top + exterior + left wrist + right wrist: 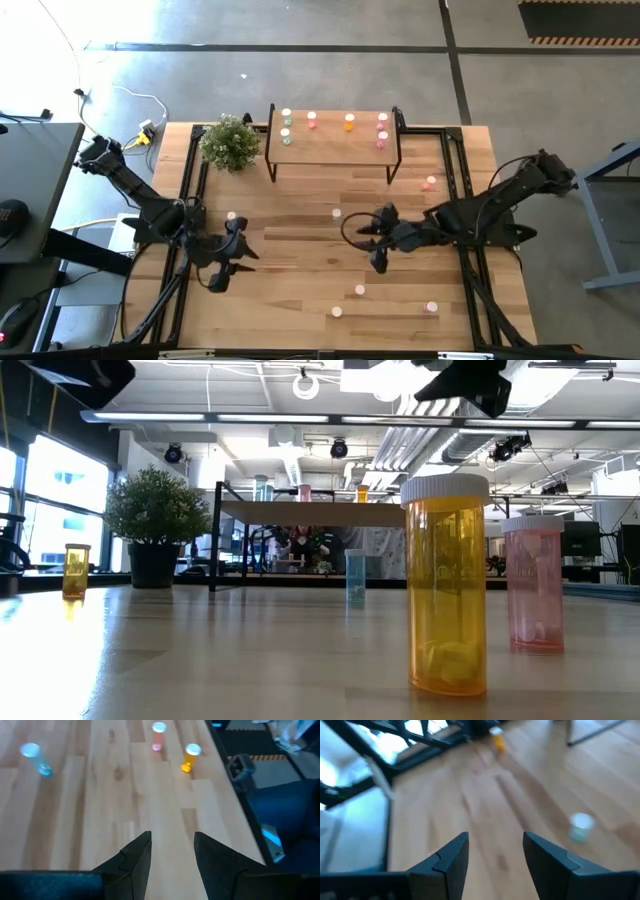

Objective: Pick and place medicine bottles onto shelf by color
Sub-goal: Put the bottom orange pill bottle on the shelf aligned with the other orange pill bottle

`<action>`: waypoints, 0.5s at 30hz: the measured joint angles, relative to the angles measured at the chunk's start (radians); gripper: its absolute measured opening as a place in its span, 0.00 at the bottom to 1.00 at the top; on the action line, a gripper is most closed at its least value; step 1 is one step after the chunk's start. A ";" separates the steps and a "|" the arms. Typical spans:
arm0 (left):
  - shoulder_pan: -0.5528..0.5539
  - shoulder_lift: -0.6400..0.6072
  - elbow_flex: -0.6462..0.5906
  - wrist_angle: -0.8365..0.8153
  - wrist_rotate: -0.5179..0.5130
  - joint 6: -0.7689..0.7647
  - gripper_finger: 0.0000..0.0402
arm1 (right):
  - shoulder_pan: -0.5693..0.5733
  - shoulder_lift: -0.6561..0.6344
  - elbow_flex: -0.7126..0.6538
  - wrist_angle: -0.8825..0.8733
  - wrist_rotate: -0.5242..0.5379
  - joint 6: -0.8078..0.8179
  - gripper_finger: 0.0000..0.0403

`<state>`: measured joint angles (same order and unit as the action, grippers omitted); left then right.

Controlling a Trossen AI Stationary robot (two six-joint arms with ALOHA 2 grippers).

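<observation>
The left claw [232, 262] hangs over the near left part of the worktop [300, 250]. Its two fingers stand apart with bare wood between them, and it grips nothing. The right claw [375, 243] is over the middle of the worktop, pointing to the left; its fingers [447, 857] are also parted and empty.

In front of the left claw stand three medicine bottles: a pale blue-green one [36, 759], a pink one [158, 736] and an orange one [190, 757], all upright and apart from each other. A pale bottle [580, 827] stands on the wood near the right claw, not touching it.

The shelf [333, 150] stands at the far edge of the worktop, beside a potted plant [231, 142]. On its top several bottles stand in short rows by color: green [286, 126], pink [312, 120], orange [349, 122] and magenta [381, 130]. More bottles remain scattered on the worktop, one [430, 182] to the right of the shelf and some [359, 291] near the front edge.
</observation>
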<state>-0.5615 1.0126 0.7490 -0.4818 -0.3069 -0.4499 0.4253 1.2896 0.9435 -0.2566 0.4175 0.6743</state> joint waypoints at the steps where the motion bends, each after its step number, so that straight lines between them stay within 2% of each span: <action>1: -0.013 0.000 0.000 0.000 0.000 -0.014 0.35 | 0.010 0.000 -0.016 0.051 -0.002 0.000 0.44; 8: -0.078 0.000 0.000 0.006 0.000 -0.074 0.35 | 0.064 0.020 -0.108 0.353 -0.051 -0.109 0.46; 15: -0.101 0.000 0.000 0.017 0.000 -0.098 0.35 | 0.069 0.097 -0.109 0.511 -0.081 -0.128 0.51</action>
<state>-0.6627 1.0130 0.7490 -0.4644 -0.3069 -0.5479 0.4941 1.3866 0.8349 0.2540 0.3366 0.5458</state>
